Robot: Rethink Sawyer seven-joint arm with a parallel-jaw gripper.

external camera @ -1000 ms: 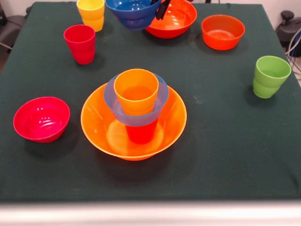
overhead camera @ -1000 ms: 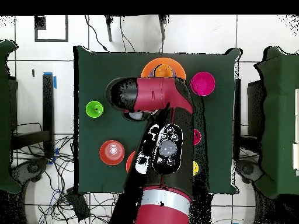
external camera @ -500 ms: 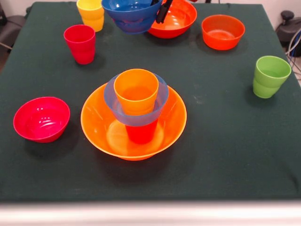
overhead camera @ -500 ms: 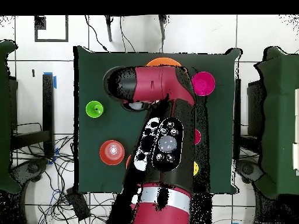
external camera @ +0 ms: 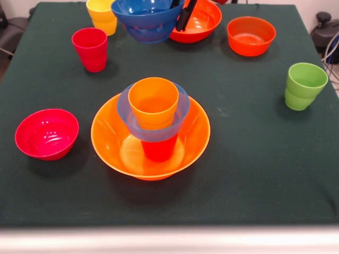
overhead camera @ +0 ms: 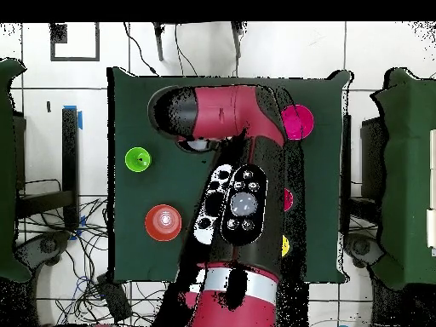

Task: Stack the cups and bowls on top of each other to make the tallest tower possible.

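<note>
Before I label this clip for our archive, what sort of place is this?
Probably a robotics lab: a cloth-covered table of plastic cups and bowls, a red robot arm over it, loose cables on a tiled floor.

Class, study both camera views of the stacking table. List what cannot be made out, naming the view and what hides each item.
1. Overhead view: the tower is hidden under the arm.
2. Front view: the gripper is cut off by the top edge; only dark fingers at the dark blue bowl show.
3. Front view: the red-orange bowl is partly covered by the blue bowl.
4. Front view: the yellow cup is cropped on top.
</note>
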